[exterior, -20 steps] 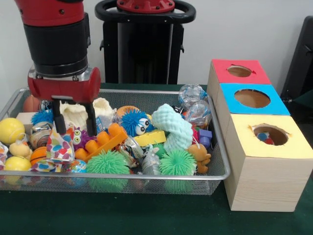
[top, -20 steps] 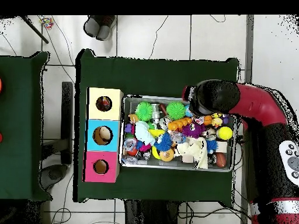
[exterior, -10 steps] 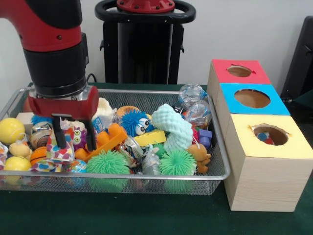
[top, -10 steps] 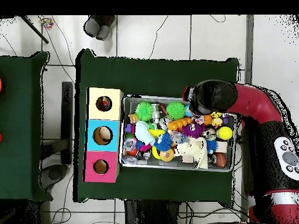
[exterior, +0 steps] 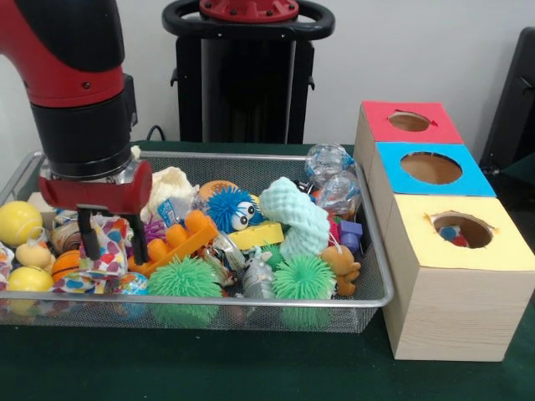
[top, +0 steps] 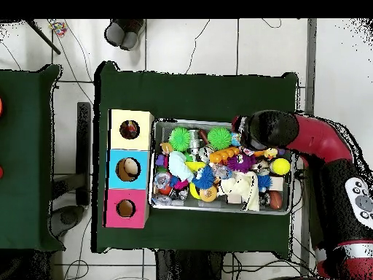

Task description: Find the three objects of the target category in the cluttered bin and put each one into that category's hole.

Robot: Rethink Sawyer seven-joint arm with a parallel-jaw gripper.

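The wire mesh bin [exterior: 251,157] holds several toys. My gripper [exterior: 111,245] is open and low at the bin's left end, its black fingers [exterior: 84,241] straddling a polka-dot pouch [exterior: 104,256]. An orange knobbly toy [exterior: 180,237] lies just right of it. Nearby are two green spiky balls [exterior: 185,279], a blue spiky ball with eyes [exterior: 230,207], a teal foam piece [exterior: 297,219] and a small brown bear [exterior: 341,266]. In the overhead view the arm [top: 271,130] covers the gripper above the bin's [top: 218,122] right end.
Three wooden boxes stand right of the bin, each with a round hole: red top [exterior: 380,117], blue top [exterior: 397,171], yellow top [exterior: 418,221] with small items inside. Yellow balls [exterior: 18,221] sit at the bin's left wall. A black stand [exterior: 247,75] rises behind.
The gripper has moved left and down in the front view, from above the white and orange toys to straddling the polka-dot pouch. The toys look unmoved.
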